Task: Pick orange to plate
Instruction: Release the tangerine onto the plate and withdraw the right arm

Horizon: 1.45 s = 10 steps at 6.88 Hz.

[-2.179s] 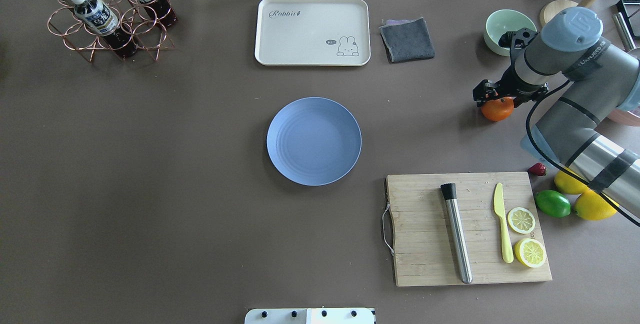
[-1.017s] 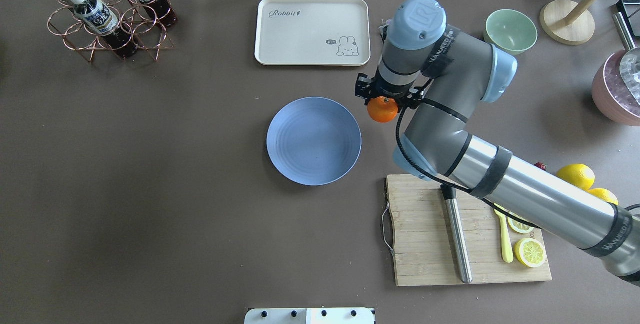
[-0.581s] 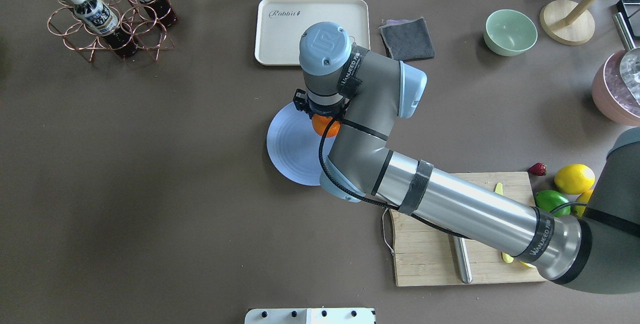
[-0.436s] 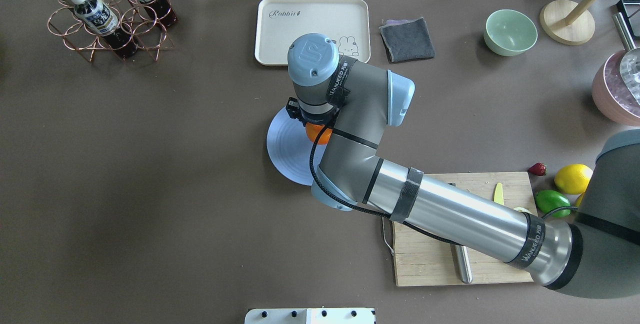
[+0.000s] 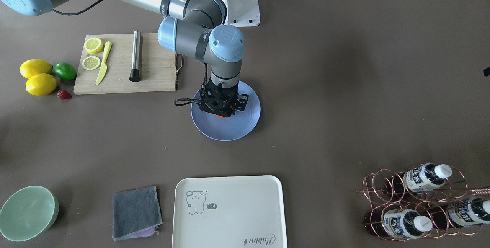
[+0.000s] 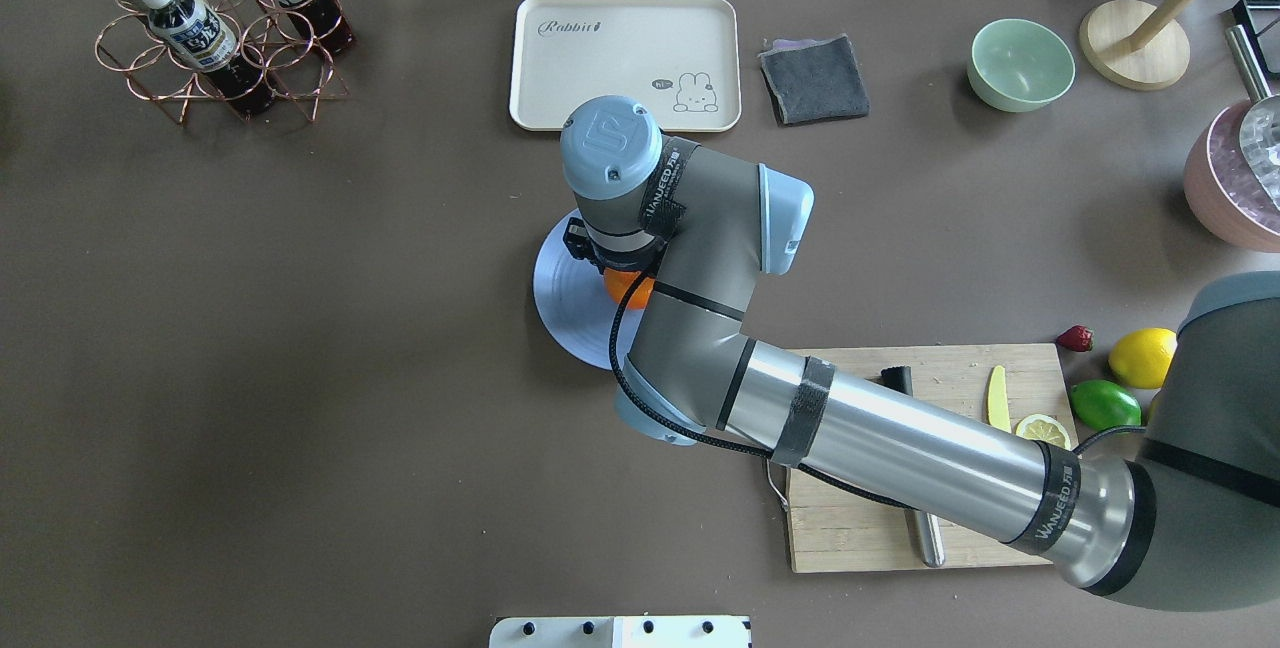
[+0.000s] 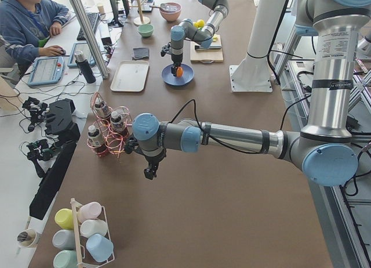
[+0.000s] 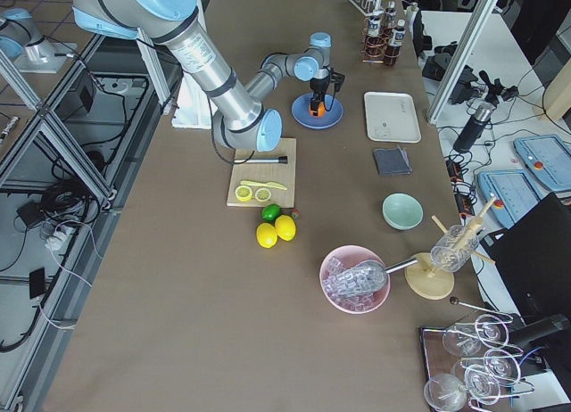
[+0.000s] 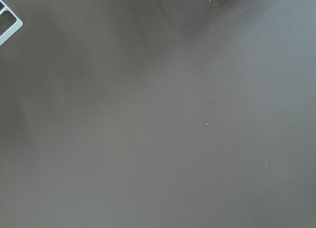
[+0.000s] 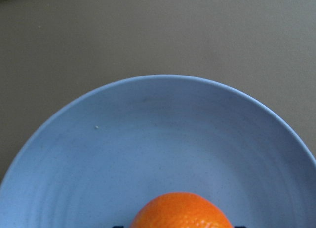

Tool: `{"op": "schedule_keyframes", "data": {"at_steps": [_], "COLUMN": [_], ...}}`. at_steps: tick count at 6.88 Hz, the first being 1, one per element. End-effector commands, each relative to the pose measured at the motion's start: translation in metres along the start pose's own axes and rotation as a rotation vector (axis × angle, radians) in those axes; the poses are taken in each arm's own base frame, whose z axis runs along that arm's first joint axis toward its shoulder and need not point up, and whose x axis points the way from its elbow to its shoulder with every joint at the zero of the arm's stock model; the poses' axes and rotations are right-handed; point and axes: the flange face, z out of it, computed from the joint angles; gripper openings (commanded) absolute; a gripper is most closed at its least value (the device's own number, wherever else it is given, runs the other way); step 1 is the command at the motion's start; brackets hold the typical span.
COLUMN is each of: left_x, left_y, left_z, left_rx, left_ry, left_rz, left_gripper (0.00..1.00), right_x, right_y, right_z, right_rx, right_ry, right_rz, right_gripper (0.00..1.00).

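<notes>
The orange (image 6: 622,287) sits between the fingers of my right gripper (image 5: 221,109), which is shut on it over the middle of the periwinkle-blue plate (image 6: 562,300). In the right wrist view the orange (image 10: 180,211) fills the bottom edge, with the plate (image 10: 148,139) spread close beneath it. Whether the fruit touches the plate I cannot tell. My left gripper (image 7: 149,173) shows only in the exterior left view, hanging over bare table near the bottle rack; I cannot tell whether it is open or shut.
A cream tray (image 6: 620,58) and a grey cloth (image 6: 813,78) lie behind the plate. A wooden cutting board (image 6: 850,538) holds a knife and lemon slices. Lemons and a lime (image 6: 1104,404) lie at the right, a green bowl (image 6: 1020,63) back right, a bottle rack (image 6: 200,38) back left.
My right arm carried the orange from the table's right side leftwards to over the plate, then moved a little further in over its middle. The orange stayed in its grip.
</notes>
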Motion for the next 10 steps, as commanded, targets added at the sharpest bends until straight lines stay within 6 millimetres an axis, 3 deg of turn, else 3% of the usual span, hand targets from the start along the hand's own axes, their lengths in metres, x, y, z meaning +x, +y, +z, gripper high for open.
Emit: {"op": "schedule_keyframes", "data": {"at_steps": [1, 3, 4, 5, 7, 8, 9, 10], "left_x": [-0.003, -0.007, -0.007, -0.009, -0.016, -0.017, -0.018, -0.018], "left_y": [0.002, 0.016, 0.017, 0.019, 0.03, 0.033, 0.038, 0.04], "left_z": [0.003, 0.008, 0.009, 0.011, 0.017, 0.018, 0.02, 0.02], "left_rx": [-0.006, -0.018, -0.021, -0.026, -0.043, -0.045, -0.05, -0.05], "left_ry": [0.0, 0.002, 0.003, -0.001, -0.003, -0.003, -0.002, -0.002], "left_rz": [-0.007, -0.019, -0.024, -0.029, -0.051, -0.053, -0.059, -0.061], "left_gripper": [0.98, 0.98, 0.98, 0.98, 0.98, 0.98, 0.98, 0.98], "right_x": [-0.003, 0.008, 0.039, 0.098, 0.25, 0.329, 0.42, 0.512], "right_y": [0.009, -0.027, -0.07, -0.123, -0.219, -0.258, -0.287, -0.306], "right_z": [0.0, -0.035, -0.061, -0.073, -0.086, -0.094, -0.098, -0.101], "right_rx": [0.02, 0.041, 0.016, 0.004, 0.012, 0.014, 0.004, -0.001], "right_ry": [-0.004, -0.052, -0.084, -0.089, -0.06, -0.045, -0.03, -0.003], "right_rz": [-0.011, -0.001, -0.038, -0.089, -0.226, -0.29, -0.379, -0.436], "right_gripper": [1.0, 1.0, 1.0, 1.0, 1.0, 1.0, 1.0, 1.0]}}
